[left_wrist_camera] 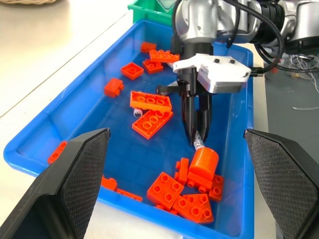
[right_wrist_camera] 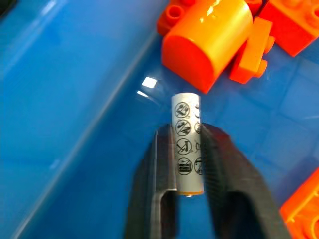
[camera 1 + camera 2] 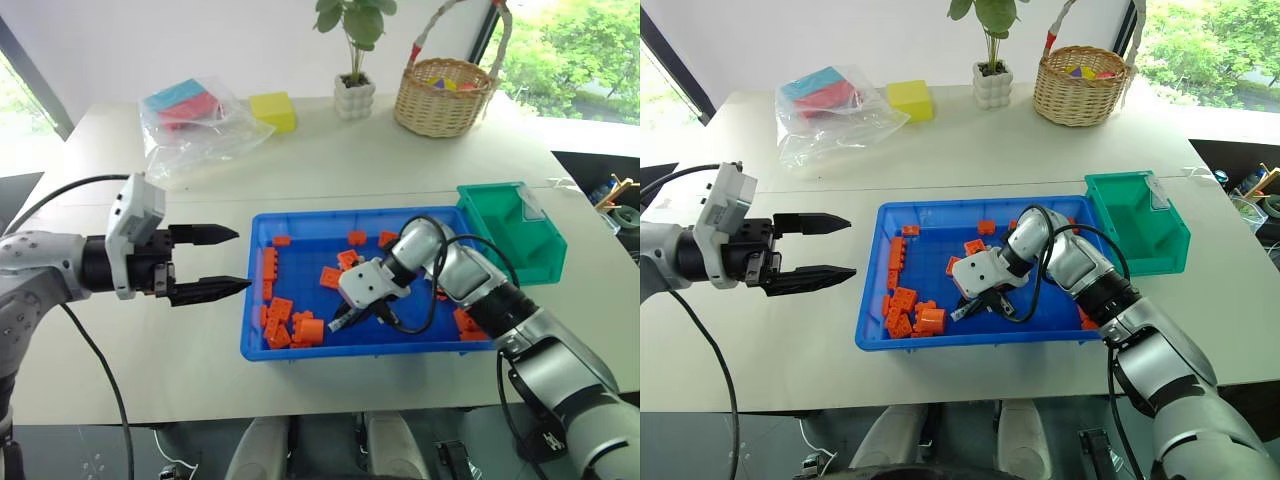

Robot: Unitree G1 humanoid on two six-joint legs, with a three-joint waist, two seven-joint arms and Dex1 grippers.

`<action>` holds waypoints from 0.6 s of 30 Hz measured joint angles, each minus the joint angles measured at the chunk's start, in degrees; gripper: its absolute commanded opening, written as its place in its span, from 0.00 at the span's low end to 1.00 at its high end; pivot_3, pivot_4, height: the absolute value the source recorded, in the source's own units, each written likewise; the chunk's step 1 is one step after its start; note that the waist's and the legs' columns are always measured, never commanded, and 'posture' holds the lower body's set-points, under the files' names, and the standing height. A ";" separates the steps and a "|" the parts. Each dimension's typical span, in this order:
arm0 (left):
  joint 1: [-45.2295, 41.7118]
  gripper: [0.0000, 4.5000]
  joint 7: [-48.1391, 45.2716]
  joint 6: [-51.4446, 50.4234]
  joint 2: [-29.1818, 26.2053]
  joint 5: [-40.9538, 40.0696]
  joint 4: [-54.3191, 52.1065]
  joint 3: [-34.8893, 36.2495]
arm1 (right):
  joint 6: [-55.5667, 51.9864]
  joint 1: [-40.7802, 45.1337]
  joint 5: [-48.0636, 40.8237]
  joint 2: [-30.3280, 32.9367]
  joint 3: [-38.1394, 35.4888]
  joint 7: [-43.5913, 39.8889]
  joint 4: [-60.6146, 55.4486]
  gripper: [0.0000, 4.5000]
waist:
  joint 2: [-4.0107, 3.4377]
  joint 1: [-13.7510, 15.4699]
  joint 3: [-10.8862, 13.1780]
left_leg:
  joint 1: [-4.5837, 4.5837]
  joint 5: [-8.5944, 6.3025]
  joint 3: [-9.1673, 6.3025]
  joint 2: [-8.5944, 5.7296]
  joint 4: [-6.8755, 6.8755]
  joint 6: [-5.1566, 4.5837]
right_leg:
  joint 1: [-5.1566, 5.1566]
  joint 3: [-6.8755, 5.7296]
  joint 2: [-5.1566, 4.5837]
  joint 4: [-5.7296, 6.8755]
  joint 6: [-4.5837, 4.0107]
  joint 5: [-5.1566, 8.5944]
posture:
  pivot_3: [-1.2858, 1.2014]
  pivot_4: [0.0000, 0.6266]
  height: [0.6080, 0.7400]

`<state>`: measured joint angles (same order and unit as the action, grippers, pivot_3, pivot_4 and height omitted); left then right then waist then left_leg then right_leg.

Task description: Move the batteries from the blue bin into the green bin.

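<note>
white battery with black icons — blue bin, green bin, orange bricks.

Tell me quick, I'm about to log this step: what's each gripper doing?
Left gripper: open, holding nothing, beside the blue bin.
Right gripper: shut on a battery inside the bin.

Light: bright, even daylight across the white table.
Source: windows at the far corners, where the greenery outside looks washed out.
Shadows: soft and short beside the wicker basket and the potted plant.
Glare: small white highlights on the floor of the blue bin and on the rounded orange brick.
Focus: the battery is fairly sharp; the gripper's fingers around it blur.
</note>
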<state>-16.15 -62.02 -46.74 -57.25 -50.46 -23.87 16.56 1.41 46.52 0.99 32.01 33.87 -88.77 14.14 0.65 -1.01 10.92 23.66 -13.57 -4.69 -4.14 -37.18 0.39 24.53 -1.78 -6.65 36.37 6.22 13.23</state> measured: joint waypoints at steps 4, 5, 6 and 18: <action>-0.61 1.00 -0.22 0.67 0.32 0.42 0.73 -0.98 | -6.07 -0.80 -1.26 0.67 -2.88 1.59 -6.01 0.01 | -0.01 0.17 0.01 | 0.00 0.00 0.00 0.00 0.00 0.00 | 0.01 0.02 -0.01 0.02 0.00 0.00 | 0.52 0.24 0.71; -0.79 1.00 -0.32 0.88 0.54 0.50 0.85 -1.59 | -8.31 -0.65 -2.20 0.97 -4.36 1.90 -7.94 0.01 | -0.02 0.21 0.01 | 0.00 0.00 0.01 -0.01 0.00 0.00 | 0.01 0.02 -0.02 0.02 0.00 0.00 | 0.52 0.24 0.71; -1.13 1.00 -0.44 1.04 0.87 0.59 1.09 -2.29 | -11.55 -0.27 -3.70 1.56 -6.32 2.26 -10.54 0.01 | -0.02 0.25 0.01 | 0.00 0.00 0.00 -0.01 0.00 0.00 | 0.01 0.02 -0.03 0.02 0.00 0.00 | 0.52 0.24 0.71; -4.90 1.00 -3.39 3.57 3.06 3.41 4.81 -7.60 | -30.77 -6.64 -9.93 28.12 -33.19 11.45 -15.76 0.01 | 0.06 1.96 0.00 | 0.13 -0.06 0.12 -0.06 -0.03 -0.10 | -0.06 -0.02 -0.17 -0.18 -0.03 0.02 | 0.52 0.24 0.71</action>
<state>-21.04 -65.41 -43.17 -54.20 -47.04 -19.07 8.96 -29.37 39.88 -8.95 60.14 0.68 -77.32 -1.62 0.71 0.96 10.93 23.79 -13.63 -4.57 -4.21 -37.21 0.30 24.47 -1.79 -6.82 36.19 6.19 13.25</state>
